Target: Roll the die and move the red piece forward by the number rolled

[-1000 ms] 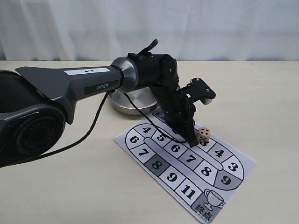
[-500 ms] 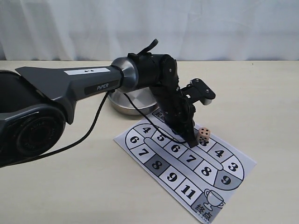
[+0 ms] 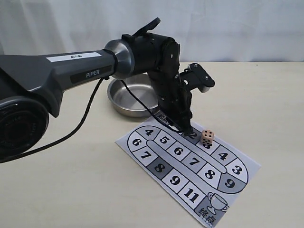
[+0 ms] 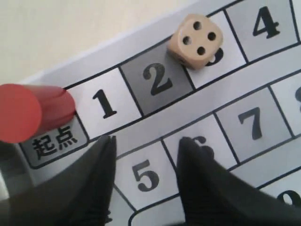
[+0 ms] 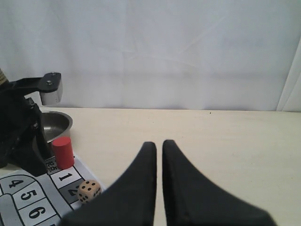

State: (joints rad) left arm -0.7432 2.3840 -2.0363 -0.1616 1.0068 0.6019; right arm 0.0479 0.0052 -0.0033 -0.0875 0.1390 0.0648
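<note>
The left gripper point(image 4: 147, 141) is spread and empty, its two dark fingers point(image 4: 101, 179) pointing down at the board point(image 3: 124, 142). In the left wrist view they hang over the squares marked 5 and 6. Whether the tips touch the paper cannot be told.

The red piece point(image 4: 28, 113) is outside the jaws, beside one finger. It stands upright on the start square at the end of the track, next to square 1. In the exterior view the gripper hides it. The right wrist view shows the red piece point(image 5: 62, 152) just beside the left arm, with the bowl point(image 5: 56, 122) behind it.

The die point(image 4: 196, 40) lies past the fingertips, further along the same row. It rests on square 3, its edge over the line with square 2, and four pips face up. In the exterior view the die point(image 3: 207, 137) sits just beside the gripper's tip, apart from it.

The steel bowl point(image 3: 130, 97) stands on the table point(image 3: 71, 190) behind the board.

The right gripper point(image 5: 159, 143) is drawn together with only a thin slit between its fingers, holding nothing. It is over bare table, well apart from the die point(image 5: 89, 190).
</note>
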